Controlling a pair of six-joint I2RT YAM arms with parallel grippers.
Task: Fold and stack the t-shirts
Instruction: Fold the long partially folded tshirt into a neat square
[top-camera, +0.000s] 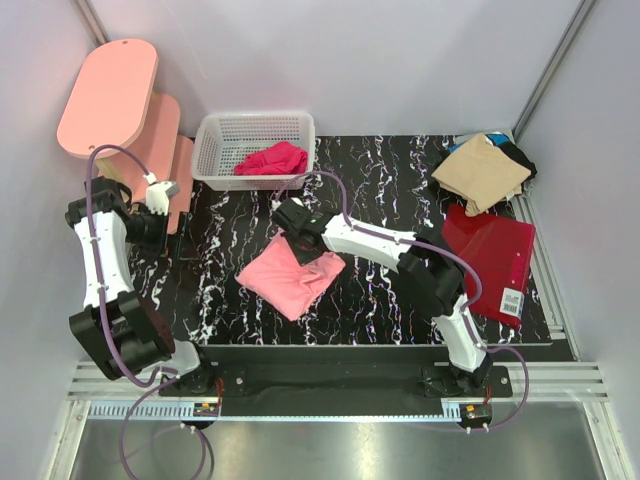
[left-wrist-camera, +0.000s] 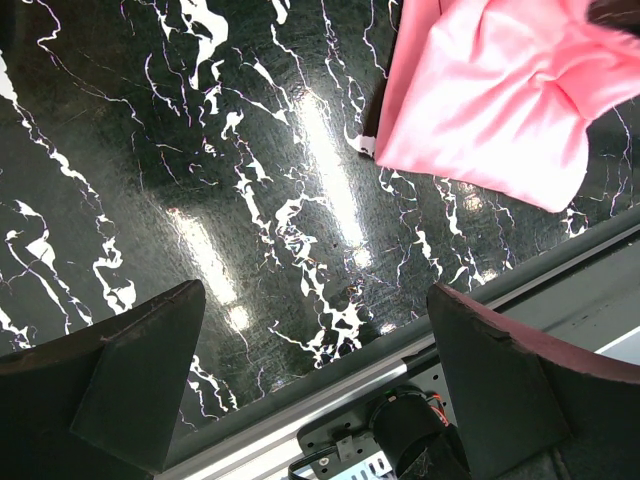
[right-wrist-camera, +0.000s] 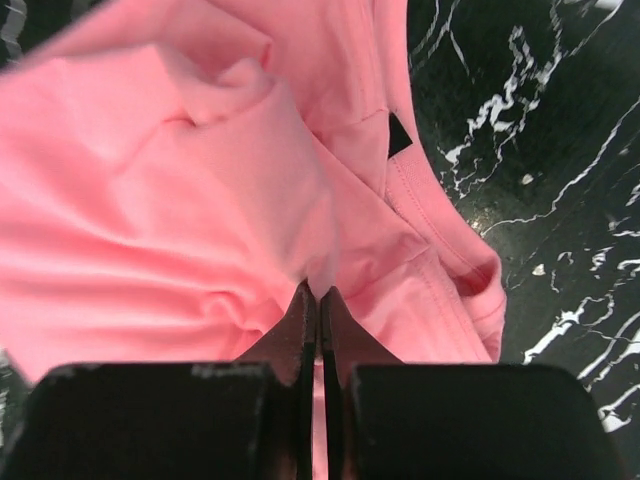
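Observation:
A salmon-pink t-shirt (top-camera: 292, 276) lies partly folded in the middle of the black marbled table (top-camera: 380, 190). My right gripper (top-camera: 293, 228) is over its far edge, shut on a fold of the pink cloth (right-wrist-camera: 250, 190). My left gripper (left-wrist-camera: 315, 385) is open and empty, held off at the left near the pink stool; its view shows a corner of the pink shirt (left-wrist-camera: 490, 100). A tan t-shirt (top-camera: 482, 172) lies on a black one (top-camera: 521, 157) at the far right. A dark red folder with a white label lies at the right.
A white mesh basket (top-camera: 222, 143) at the back holds a magenta cloth (top-camera: 272, 159). A pink stool (top-camera: 115, 100) stands at the far left. The table's metal front rail (left-wrist-camera: 470, 300) runs along the near edge.

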